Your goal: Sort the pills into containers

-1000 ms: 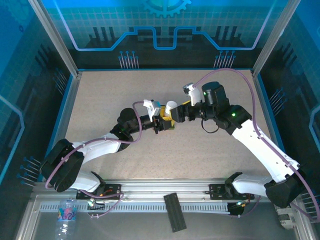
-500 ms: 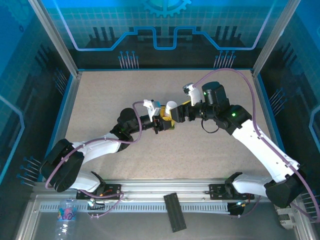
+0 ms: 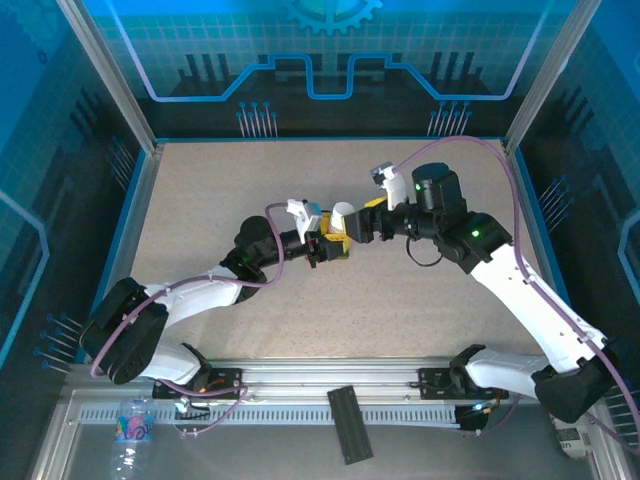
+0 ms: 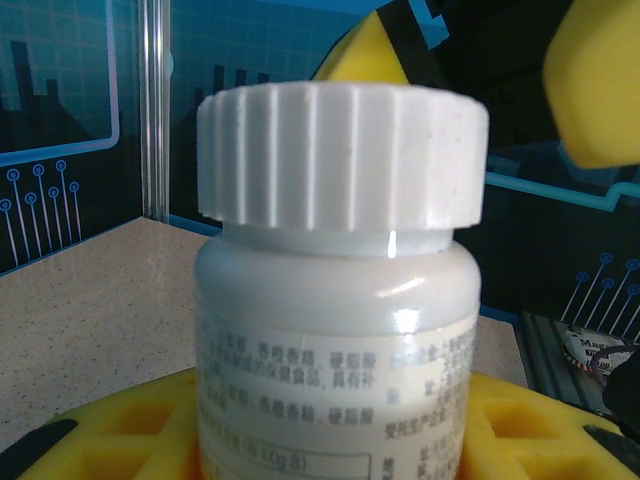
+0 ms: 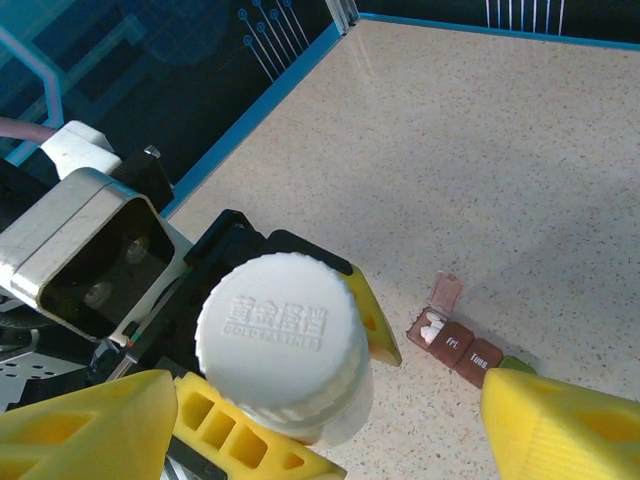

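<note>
A white pill bottle (image 5: 283,345) with a ribbed white cap stands upright between the yellow fingers (image 5: 250,445) of my left gripper (image 3: 328,243), which is shut on its body (image 4: 335,300). My right gripper (image 5: 325,400) hangs open above the cap, its yellow fingertips (image 5: 560,425) spread wide on either side and not touching it. On the table beyond lie the containers (image 5: 455,338), a strip of dark red compartments. One lid is flipped up over white pills (image 5: 433,325), and the green end (image 5: 515,364) peeks out by my right finger.
The speckled beige table (image 3: 200,200) is fenced by blue enclosure walls. A black flat piece (image 3: 350,423) lies on the front rail and a plastic water bottle (image 3: 133,430) sits at the near left corner. Both arms meet mid-table.
My right arm has shifted slightly to the right and back from the bottle. The left arm and the bottle have stayed put.
</note>
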Robot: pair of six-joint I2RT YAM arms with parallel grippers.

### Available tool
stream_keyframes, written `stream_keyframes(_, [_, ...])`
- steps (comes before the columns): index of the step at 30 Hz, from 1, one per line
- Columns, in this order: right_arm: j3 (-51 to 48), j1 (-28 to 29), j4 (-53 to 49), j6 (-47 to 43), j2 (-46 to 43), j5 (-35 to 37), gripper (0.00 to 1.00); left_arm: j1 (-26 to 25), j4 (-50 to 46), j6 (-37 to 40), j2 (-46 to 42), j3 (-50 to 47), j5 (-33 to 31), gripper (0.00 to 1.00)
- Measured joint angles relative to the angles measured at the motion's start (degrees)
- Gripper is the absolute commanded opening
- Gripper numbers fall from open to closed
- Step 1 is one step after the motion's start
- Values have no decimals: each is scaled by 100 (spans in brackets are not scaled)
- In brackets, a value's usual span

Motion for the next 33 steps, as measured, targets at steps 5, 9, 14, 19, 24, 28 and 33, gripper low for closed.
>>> stream_keyframes(5, [0, -22, 101, 9, 173, -44, 80, 0, -11, 0, 0, 0, -2, 0])
stream_keyframes(9, [2, -26, 144, 48, 295, -107, 79, -2, -90, -2, 0, 0, -2, 0])
stream_keyframes(14, [26, -26, 223, 131, 466, -151, 78, -4, -173, -2, 0, 0, -4, 0])
stream_keyframes(19, [199, -28, 269, 199, 688, -234, 76, -4, -195, -2, 0, 0, -4, 0])
stream_keyframes(24, [483, -48, 304, 313, 977, -400, 68, -7, -227, -2, 0, 0, -4, 0])
stream_keyframes(28, [629, -63, 297, 330, 1082, -496, 72, -7, -251, 0, 0, 0, -4, 0])
stream_keyframes(33, [649, -116, 205, 289, 1078, -481, 79, -28, -256, 28, 0, 0, 0, 0])
